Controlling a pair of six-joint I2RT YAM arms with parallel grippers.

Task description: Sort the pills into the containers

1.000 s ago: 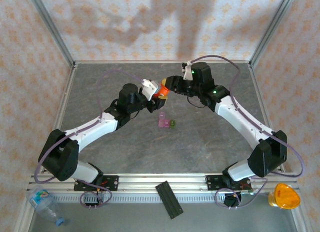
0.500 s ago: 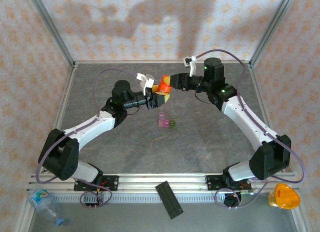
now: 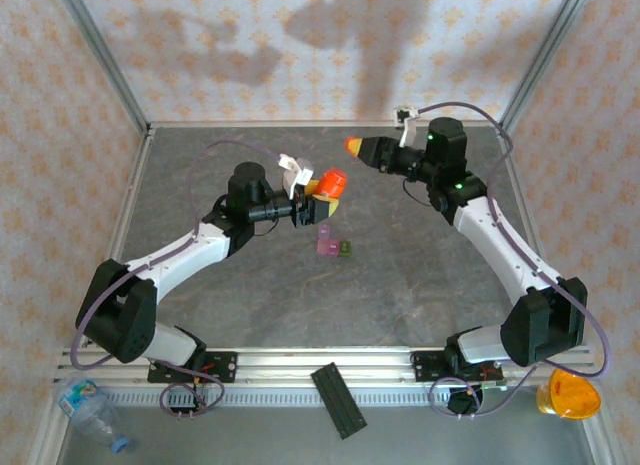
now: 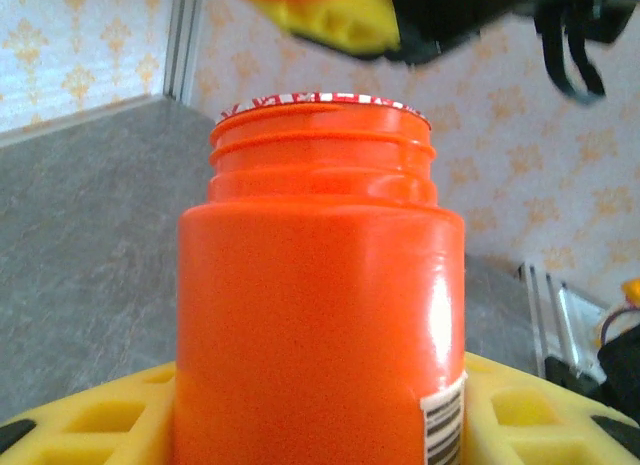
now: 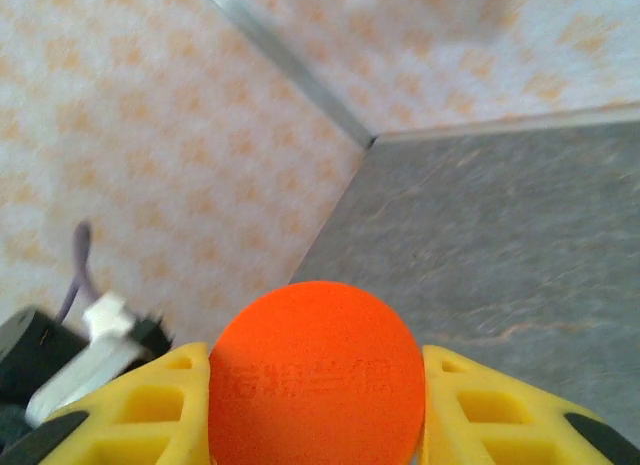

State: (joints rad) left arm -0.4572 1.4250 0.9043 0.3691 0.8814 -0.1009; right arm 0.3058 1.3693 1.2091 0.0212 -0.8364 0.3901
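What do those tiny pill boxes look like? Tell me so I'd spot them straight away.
Start at the grey table, in the middle between the two arms. Just nearer than the orange bottle held in the left gripper lies a tiny cluster of containers. They are translucent pink cubes with one dark green cube on their right, far smaller than the bottle.

Orange bottle [image 4: 320, 315]; orange cap [image 5: 315, 370]; pink, green containers [image 3: 328, 247].

Glossy plastic bottle [image 4: 320, 315]; matt, perhaps laminate tabletop [image 3: 250, 285].
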